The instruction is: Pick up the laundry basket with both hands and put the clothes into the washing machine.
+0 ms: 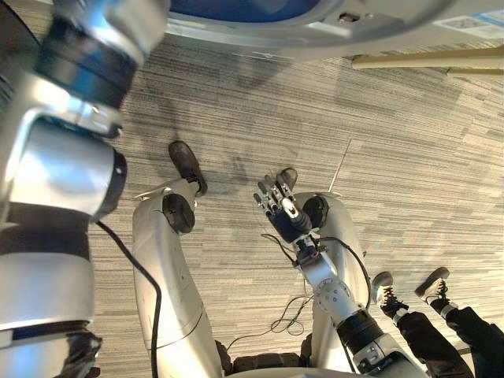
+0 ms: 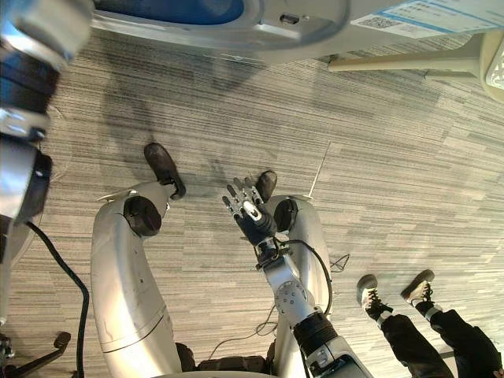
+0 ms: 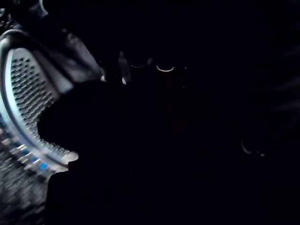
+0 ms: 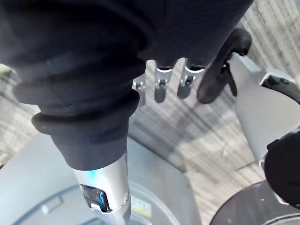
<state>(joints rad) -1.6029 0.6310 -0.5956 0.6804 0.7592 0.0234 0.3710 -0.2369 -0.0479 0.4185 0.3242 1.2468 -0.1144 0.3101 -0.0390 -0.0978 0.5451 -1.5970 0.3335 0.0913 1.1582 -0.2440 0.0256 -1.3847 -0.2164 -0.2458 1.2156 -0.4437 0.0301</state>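
Observation:
The washing machine spans the far edge of the eye views, grey with a blue patch at its round opening. My left arm rises at the left and leaves the view towards the machine. The left wrist view looks into a dark space with the perforated metal drum wall at one side; it is too dark to read the left hand or any clothes. My right hand hangs low over the carpet, away from the machine, with straight fingers and nothing in it.
A person's legs and shoes stand on the carpet at the lower right. Pale beams run along the upper right, and a white latticed thing shows at the right edge. Striped grey carpet covers the floor.

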